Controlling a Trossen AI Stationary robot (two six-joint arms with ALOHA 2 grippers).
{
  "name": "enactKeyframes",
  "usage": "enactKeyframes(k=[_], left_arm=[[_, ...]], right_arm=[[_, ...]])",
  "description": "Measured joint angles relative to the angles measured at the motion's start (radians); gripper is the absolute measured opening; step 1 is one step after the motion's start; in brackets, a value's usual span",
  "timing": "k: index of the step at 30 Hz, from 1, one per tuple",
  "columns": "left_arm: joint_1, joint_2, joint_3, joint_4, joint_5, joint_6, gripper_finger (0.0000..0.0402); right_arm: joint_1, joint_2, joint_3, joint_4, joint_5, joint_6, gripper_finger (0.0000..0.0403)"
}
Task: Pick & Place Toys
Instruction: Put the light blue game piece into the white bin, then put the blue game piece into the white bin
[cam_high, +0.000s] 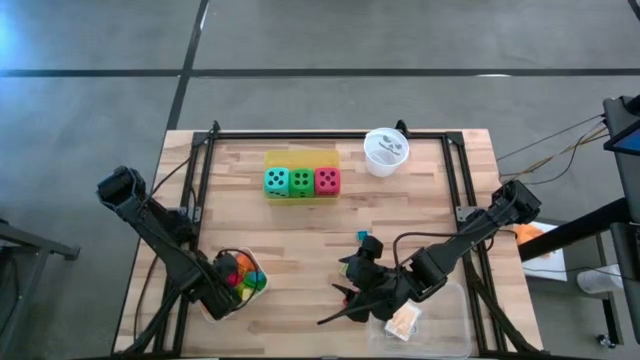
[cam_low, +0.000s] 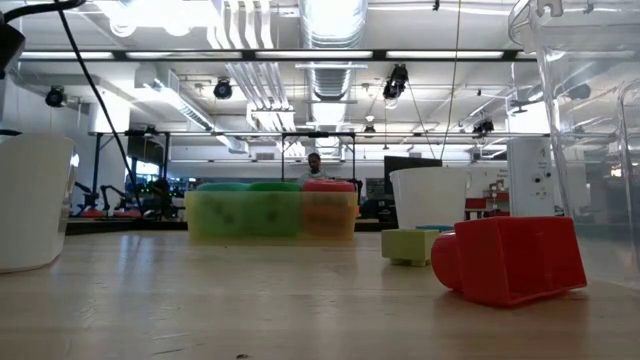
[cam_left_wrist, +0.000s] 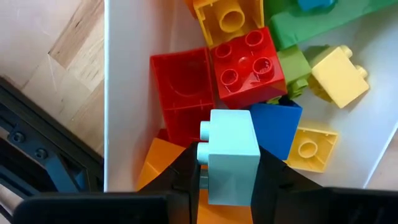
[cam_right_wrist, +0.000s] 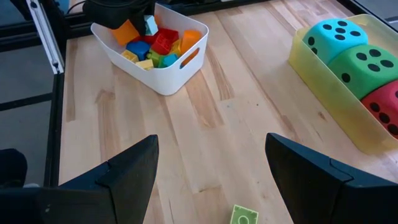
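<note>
Clenching a pale blue block (cam_left_wrist: 231, 155) between my left fingers (cam_left_wrist: 186, 177) just above the white bin (cam_right_wrist: 163, 78) of blocks, I risk it bouncing out, while my right fingers (cam_right_wrist: 208, 171) hang released nearby over the tabletop (cam_high: 300, 250).

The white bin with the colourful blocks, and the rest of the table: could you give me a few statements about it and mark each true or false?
1. The left gripper holds a pale blue block over the white bin. True.
2. The three dice lie scattered on bare wood. False: they sit in a row, teal, green, red, inside the yellow tray.
3. The right gripper is clamped on a die. False: its fingers are spread wide over bare table, holding nothing.
4. A small green block lies on the wood near the right gripper. True.
5. The white bin holds only red blocks. False: also orange, yellow, green and blue.
</note>
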Motion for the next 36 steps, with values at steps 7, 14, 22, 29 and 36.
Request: enactKeyframes(k=[7,14,22,29,36], left_arm=[[0.0,0.0,0.0,0.0,-0.003,0.0,0.008],[0.0,0.0,0.0,0.0,-0.006,0.016,0.008],[0.0,0.0,-0.001,0.0,-0.01,0.041,0.0193],[0.001,0.0,-0.001,0.001,-0.01,0.042,0.0266],[0.002,0.0,-0.001,0.0,-0.01,0.042,0.0286]], right_arm=[[0.0,0.0,0.0,0.0,0.0,0.0,0.0289],[0.0,0.0,0.0,0.0,0.0,0.0,0.0289],[0.0,0.0,0.0,0.0,0.0,0.0,0.0289],[0.0,0.0,0.0,0.0,0.0,0.0,0.0289],[0.0,0.0,0.0,0.0,0.0,-0.001,0.0289]])
